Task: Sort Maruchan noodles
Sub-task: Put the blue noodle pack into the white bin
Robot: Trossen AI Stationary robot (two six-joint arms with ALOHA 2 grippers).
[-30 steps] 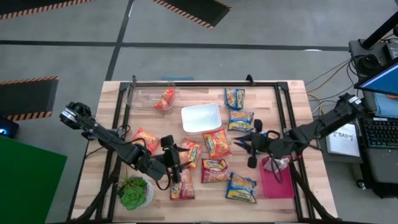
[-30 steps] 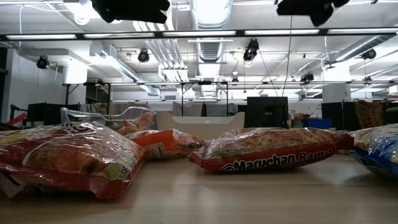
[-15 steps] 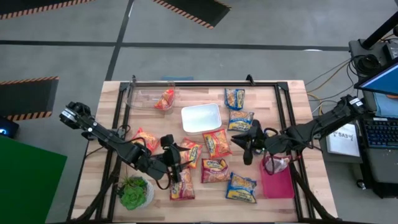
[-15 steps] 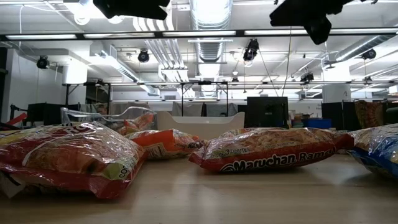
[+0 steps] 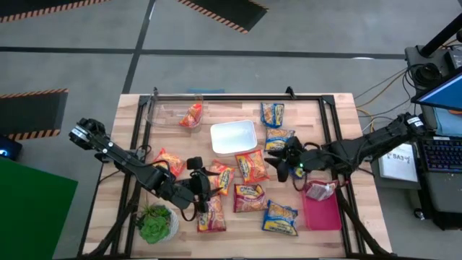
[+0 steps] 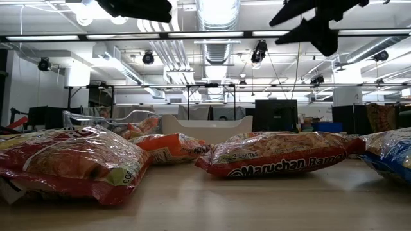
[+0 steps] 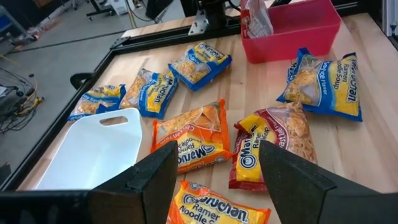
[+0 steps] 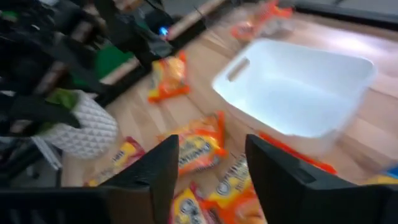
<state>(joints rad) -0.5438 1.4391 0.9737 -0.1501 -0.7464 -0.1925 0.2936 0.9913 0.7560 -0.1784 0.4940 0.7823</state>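
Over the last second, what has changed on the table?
The right tool swung from beside the pink bin toward the table's middle, now open and empty above the blue packet and orange packet. The left tool, packets and bins stayed put.

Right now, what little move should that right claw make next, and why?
Probably drop onto the blue packet beside the white bin and close. The right claw hangs open and empty over the table just next to it, while the pink bin already holds one packet.
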